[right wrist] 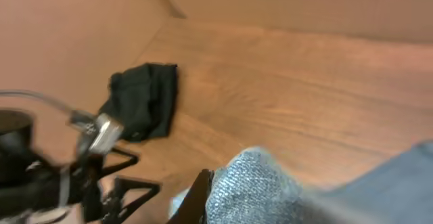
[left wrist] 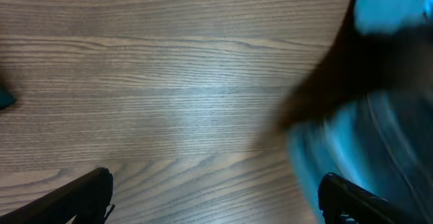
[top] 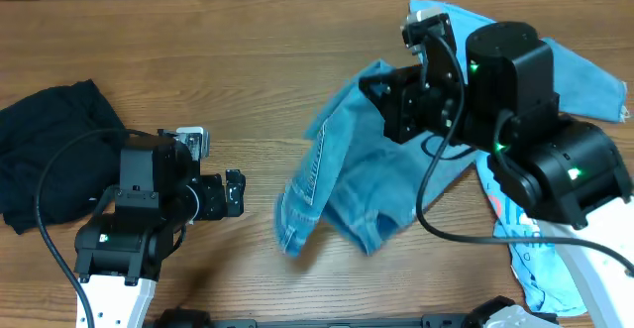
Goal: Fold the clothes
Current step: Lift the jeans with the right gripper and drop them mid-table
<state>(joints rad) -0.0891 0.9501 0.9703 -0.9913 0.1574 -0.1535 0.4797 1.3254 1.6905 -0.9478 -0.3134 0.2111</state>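
Observation:
A blue denim garment (top: pixel 342 184) is lifted off the middle of the wooden table and hangs down. My right gripper (top: pixel 381 95) is shut on its upper edge; in the right wrist view the denim (right wrist: pixel 254 187) bunches against my finger. My left gripper (top: pixel 236 193) is open and empty, high over bare wood left of the garment. In the left wrist view its two fingertips (left wrist: pixel 215 200) frame bare table, with the blurred blue cloth (left wrist: pixel 369 136) at the right. A black garment (top: pixel 50 145) lies crumpled at the far left.
More light blue clothing (top: pixel 584 80) lies at the back right under my right arm. A patterned white and blue piece (top: pixel 530 259) lies at the front right. The black garment also shows in the right wrist view (right wrist: pixel 142 99).

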